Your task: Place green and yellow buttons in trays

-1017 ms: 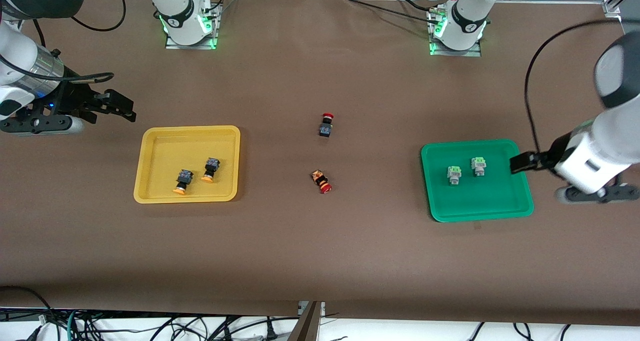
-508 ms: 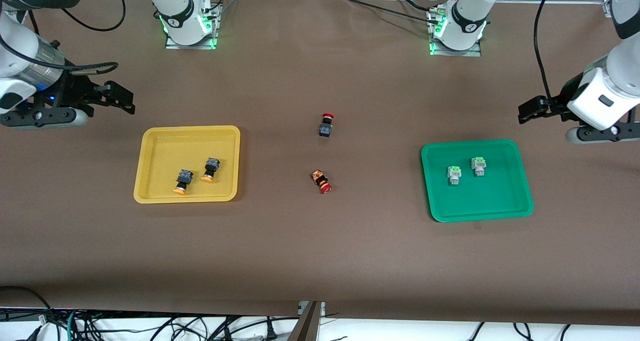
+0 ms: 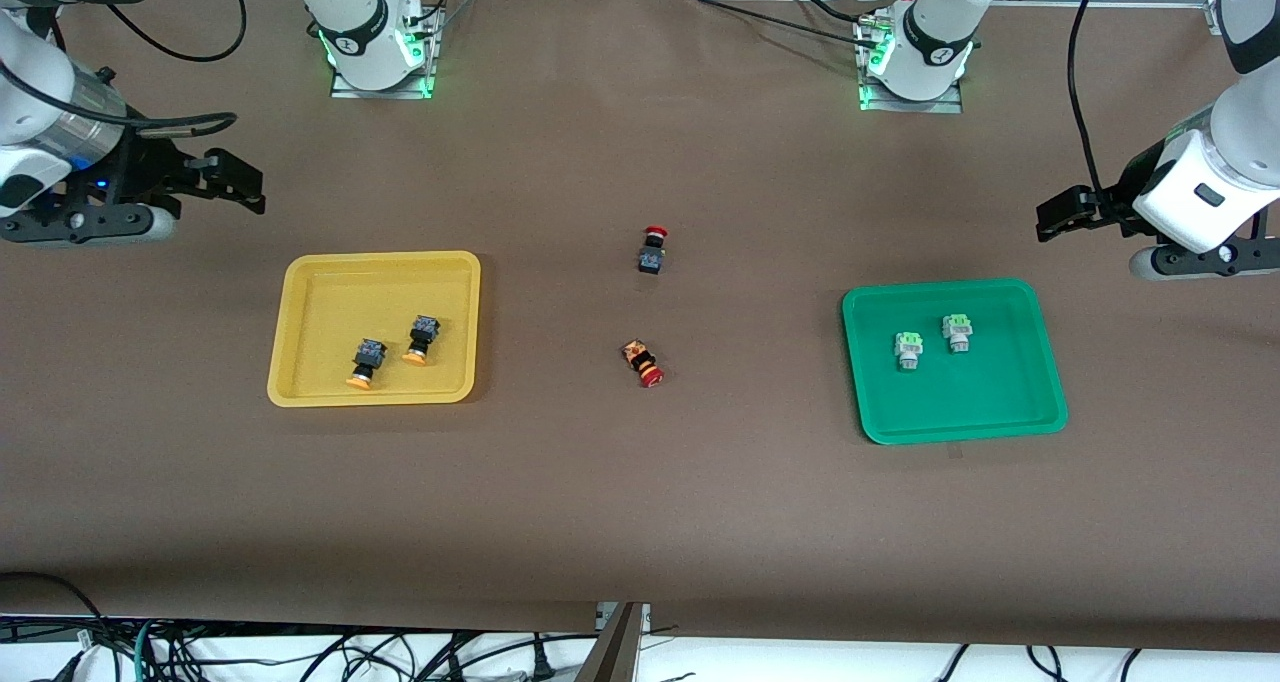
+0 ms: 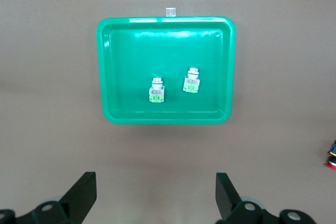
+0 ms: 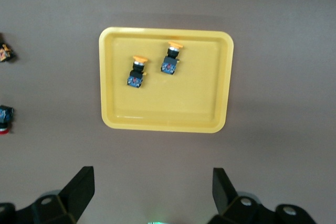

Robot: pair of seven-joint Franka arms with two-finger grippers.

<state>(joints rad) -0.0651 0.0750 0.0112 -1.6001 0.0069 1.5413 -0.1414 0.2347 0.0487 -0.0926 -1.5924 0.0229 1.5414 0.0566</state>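
Observation:
Two green buttons lie in the green tray, which also shows in the left wrist view with both buttons. Two yellow buttons lie in the yellow tray, which also shows in the right wrist view with both buttons. My left gripper is open and empty, up over bare table near the green tray. My right gripper is open and empty, up over bare table near the yellow tray.
Two red-capped dark switches lie on the brown table between the trays. The arm bases stand at the table's edge farthest from the front camera. Cables hang below the near edge.
My left gripper rose from the green tray's edge and moved toward its base. My right gripper drifted slightly the same way. Buttons and trays stayed put.

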